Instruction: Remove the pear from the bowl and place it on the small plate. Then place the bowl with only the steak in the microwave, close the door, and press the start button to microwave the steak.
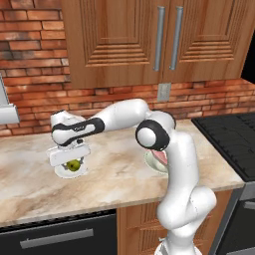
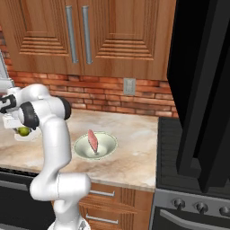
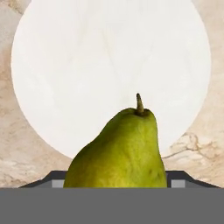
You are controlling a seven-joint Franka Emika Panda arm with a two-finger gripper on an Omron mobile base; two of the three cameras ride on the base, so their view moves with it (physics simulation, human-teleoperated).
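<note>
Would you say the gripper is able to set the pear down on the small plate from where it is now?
Probably yes: the gripper hangs right over the small plate with the pear between its jaws, and nothing else lies on the plate.

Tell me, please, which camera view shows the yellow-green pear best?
The hand view: the yellow-green pear looms large against the small round white plate, stem and skin clear. The left base view shows it small beneath the end effector; the right base view shows it small too, left of the arm.

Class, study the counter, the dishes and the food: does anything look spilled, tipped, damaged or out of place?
Nothing stands out. The pear sits over the small plate, and the steak lies in the upright bowl on the counter.
</note>
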